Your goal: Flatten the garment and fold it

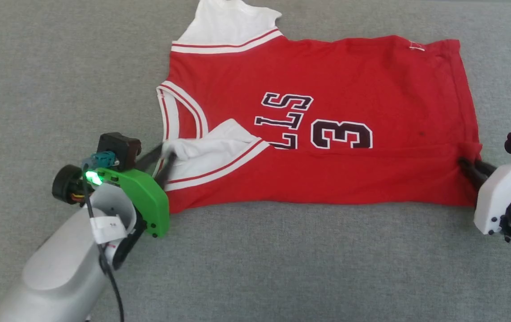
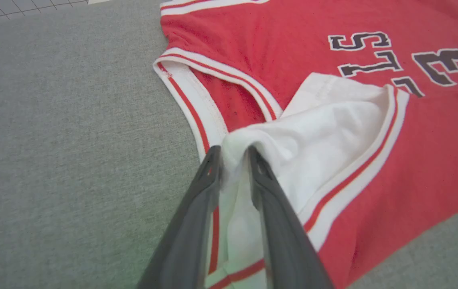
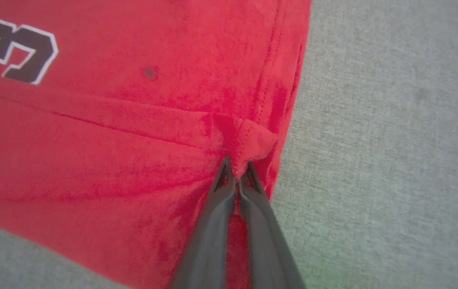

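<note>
The red jersey [image 1: 327,179] lies on the grey counter [image 1: 282,259], its near edge folded over. The left gripper [image 1: 166,154] clamps its white sleeve [image 1: 206,152]; the right gripper [image 1: 463,163] pinches its hem [image 1: 472,112].

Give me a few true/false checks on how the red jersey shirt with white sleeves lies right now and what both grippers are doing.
1. The left gripper has white sleeve cloth of the red jersey shirt with white sleeves between its fingers. True.
2. The right gripper hangs clear of the shirt above the grey fabric surface. False: its tips pinch red cloth at the shirt's hem end.
3. The black number 3 faces up. True.
4. The shirt lies fully flat with nothing folded. False: its near long edge is folded up over the front, reaching the lowest letter.
</note>
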You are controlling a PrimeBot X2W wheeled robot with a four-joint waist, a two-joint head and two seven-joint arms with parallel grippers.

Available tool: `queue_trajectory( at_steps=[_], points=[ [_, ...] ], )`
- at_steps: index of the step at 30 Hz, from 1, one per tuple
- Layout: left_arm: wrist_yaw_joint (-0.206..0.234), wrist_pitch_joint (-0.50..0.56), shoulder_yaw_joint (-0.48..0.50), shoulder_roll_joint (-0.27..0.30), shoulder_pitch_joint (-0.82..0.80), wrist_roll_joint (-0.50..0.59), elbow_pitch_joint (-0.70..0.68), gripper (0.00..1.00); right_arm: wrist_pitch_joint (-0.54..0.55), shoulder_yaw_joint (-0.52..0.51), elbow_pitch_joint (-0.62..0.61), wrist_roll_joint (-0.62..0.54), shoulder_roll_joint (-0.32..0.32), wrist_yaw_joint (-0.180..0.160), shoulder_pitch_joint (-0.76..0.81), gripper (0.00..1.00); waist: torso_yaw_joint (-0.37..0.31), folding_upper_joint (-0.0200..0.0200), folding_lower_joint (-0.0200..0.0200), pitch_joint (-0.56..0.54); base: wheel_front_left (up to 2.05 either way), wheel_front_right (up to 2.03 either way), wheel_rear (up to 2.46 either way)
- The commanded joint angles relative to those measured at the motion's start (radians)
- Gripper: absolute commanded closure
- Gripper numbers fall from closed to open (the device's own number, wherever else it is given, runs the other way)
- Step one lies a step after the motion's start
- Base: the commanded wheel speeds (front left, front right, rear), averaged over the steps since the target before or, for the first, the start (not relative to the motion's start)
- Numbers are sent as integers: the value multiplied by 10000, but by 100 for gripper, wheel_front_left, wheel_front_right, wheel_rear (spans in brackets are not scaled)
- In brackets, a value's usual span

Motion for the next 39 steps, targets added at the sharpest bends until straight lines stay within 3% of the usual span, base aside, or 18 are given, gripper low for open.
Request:
queue_trajectory(
  at_steps=[1,7,11,14,25,31,36,38,39],
  points=[
    [21,-170,10,-190,-197,-1,230,0,-64,59,188,-41,151,-19,-40,0,84,0,0,-141,0,0,0],
    [53,-867,494,-879,269,-853,986,0,-257,-66,325,-434,204,-19,146,0,177,0,0,-784,0,0,0],
    [126,-1203,1170,-1310,1073,-1993,1087,0,19,-862,334,-859,724,-19,477,0,162,0,0,-1314,0,0,0],
    [468,-1355,1404,-1444,1673,-2343,873,0,393,-1596,3,-1409,1299,-19,897,0,162,0,0,-1642,0,0,0],
    [2312,-465,1147,-1143,3059,-2259,-862,0,2167,-3479,-2913,-3139,3425,-19,2441,0,-41,0,0,-1724,0,0,0],
    [3034,-20,1040,-920,2955,-1975,-774,0,2729,-3673,-4153,-3493,3822,-19,2798,0,-327,0,0,-1385,0,0,0],
    [3298,187,982,-901,2794,-1879,-228,0,2985,-3707,-4745,-3559,3899,-19,2914,0,-521,0,0,-1080,0,0,0],
    [3196,409,862,-989,2751,-1961,-29,0,3021,-3728,-4880,-3566,3911,-19,2943,0,-559,0,0,-985,0,0,0],
    [3081,557,783,-1055,2743,-2043,56,5,3034,-3748,-4923,-3564,3919,-19,2962,0,-566,0,0,-953,0,0,0]
  ],
)
